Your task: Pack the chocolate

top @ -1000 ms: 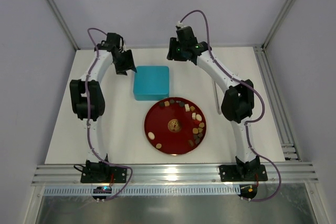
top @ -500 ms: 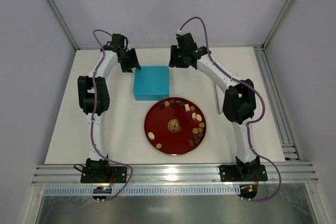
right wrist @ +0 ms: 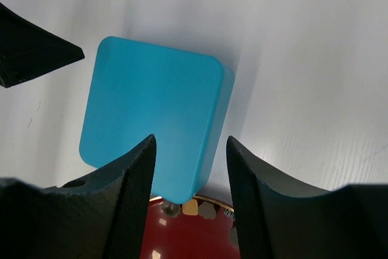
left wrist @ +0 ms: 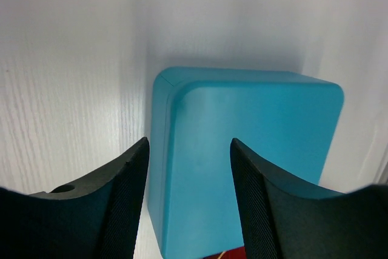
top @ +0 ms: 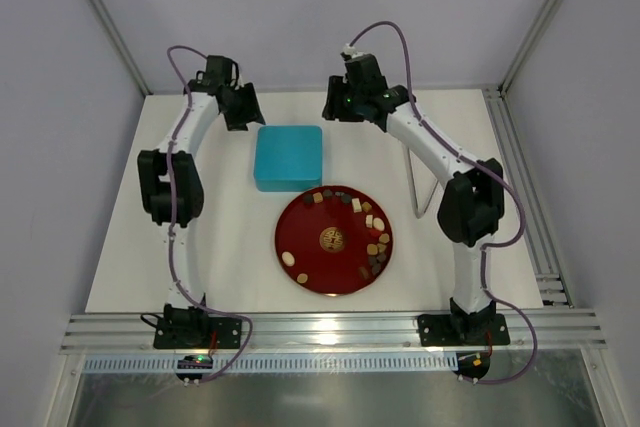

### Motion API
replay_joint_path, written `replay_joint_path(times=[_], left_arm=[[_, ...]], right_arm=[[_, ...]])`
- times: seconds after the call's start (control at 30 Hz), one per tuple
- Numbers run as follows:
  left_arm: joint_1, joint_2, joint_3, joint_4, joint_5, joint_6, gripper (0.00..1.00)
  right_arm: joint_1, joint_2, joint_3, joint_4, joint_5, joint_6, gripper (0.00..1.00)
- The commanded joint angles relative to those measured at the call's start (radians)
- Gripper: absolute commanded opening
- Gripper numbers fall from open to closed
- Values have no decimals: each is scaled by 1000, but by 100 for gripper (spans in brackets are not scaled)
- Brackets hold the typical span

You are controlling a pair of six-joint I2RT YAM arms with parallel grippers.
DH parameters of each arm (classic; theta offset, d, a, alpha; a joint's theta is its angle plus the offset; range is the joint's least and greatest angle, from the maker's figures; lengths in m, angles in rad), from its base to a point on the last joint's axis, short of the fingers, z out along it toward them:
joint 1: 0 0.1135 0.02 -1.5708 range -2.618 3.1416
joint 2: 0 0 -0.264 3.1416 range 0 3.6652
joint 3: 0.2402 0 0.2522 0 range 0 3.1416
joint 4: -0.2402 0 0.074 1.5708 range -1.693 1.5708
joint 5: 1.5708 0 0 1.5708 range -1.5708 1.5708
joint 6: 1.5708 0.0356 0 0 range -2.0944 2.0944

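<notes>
The chocolate (top: 375,245) lay on the red plate (top: 305,227), mostly along its rim from 12 to 5 o'clock, with two bits near 8 o'clock. A shut blue box (top: 288,157) sat just beside the plate, at 11 o'clock. The left claw (top: 243,107) hung at 10 o'clock from the box, open and empty. The right claw (top: 340,105) hung at 1 o'clock, open and empty too.

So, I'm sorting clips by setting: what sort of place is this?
Probably a robotics lab cell: white table inside plain grey panels, left arm and right arm bolted to an aluminium rail.
</notes>
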Motion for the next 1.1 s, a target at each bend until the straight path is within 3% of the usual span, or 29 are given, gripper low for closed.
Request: replay_joint_path(times=[0.0,0.23,0.53,0.77,1.07], left_arm=[[-10,-224,-48,25,-1,-1,56],[-41,-549,-445,148,1,-19,56],[-62,-945,-760,154,-28,41,58],[-62,-1069,-829,127,-21,59,60],[-62,-1071,-797,133,33,36,60]], right_arm=[[-6,-140,-60,75,0,-16,53],[-7,-407,-319,145,58,-33,63],[-9,-786,-730,213,145,-54,69],[-9,-1103,-937,165,245,-65,73],[-10,-1196,-1008,130,277,-53,73]])
